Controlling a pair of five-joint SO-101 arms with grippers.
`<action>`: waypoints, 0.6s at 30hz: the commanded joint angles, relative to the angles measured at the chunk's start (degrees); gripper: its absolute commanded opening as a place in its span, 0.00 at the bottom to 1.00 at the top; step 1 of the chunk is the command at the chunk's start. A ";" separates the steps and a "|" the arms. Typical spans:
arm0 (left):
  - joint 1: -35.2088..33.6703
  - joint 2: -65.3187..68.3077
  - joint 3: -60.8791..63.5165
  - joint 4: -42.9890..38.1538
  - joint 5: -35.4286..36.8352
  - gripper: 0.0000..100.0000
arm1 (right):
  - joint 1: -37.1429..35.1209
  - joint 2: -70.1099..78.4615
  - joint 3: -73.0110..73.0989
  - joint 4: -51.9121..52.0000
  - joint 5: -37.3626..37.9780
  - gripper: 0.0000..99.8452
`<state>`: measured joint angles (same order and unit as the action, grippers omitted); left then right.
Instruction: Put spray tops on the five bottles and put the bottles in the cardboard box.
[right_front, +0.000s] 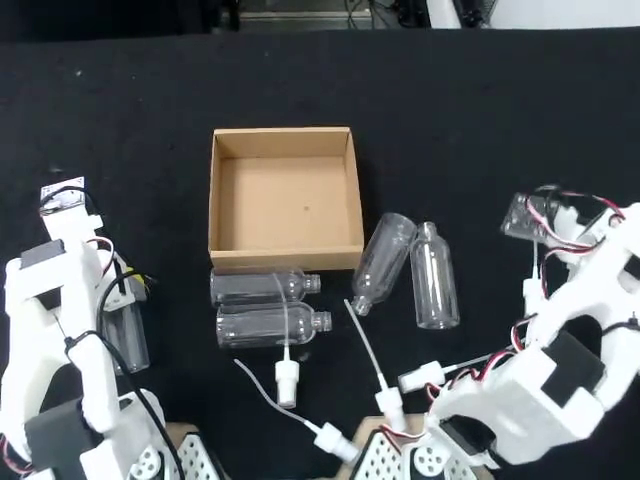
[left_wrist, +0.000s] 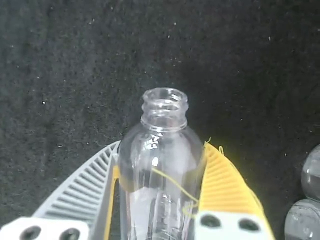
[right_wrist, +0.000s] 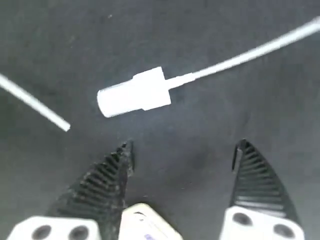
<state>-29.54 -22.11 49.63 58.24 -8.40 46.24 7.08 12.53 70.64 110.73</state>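
So the first capping step is in hand. My left hand (left_wrist: 163, 150) is closed around a clear bottle (left_wrist: 162, 195), its fingers pressed to both sides of the body, and the threaded neck points out ahead with nothing on it. My right hand (right_wrist: 182, 150) is spread wide just above the black tabletop (right_front: 480, 130), with a white spray top (right_wrist: 135, 92) lying on its side just beyond the fingertips, its thin tube trailing away.

The cardboard box (right_front: 285, 259) holds nothing yet. Four other bottles lie uncapped on the tabletop: two (right_front: 262, 287) side by side just in front of the box, two more (right_front: 435, 275) off its near right corner.

Next, I judge, the right hand needs to settle over the spray top and close on its head, not the tube. Then it has to bring the tube end to the open neck, thread it down inside and seat the head. The tube is long and springy, so lining it up is the fussy part.
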 joint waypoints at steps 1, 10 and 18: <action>0.57 -2.37 -0.40 -0.35 0.35 0.03 | 0.00 -0.40 0.22 -1.05 6.42 0.29; 0.75 -2.29 -0.40 -0.62 0.09 0.03 | -3.96 -1.10 12.97 -9.93 -1.49 0.29; 0.75 -1.93 -0.40 -0.62 -0.09 0.03 | -11.08 -9.01 22.37 -26.37 -27.69 0.29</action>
<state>-29.54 -22.11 49.63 58.24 -8.40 38.07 4.18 33.71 47.52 90.33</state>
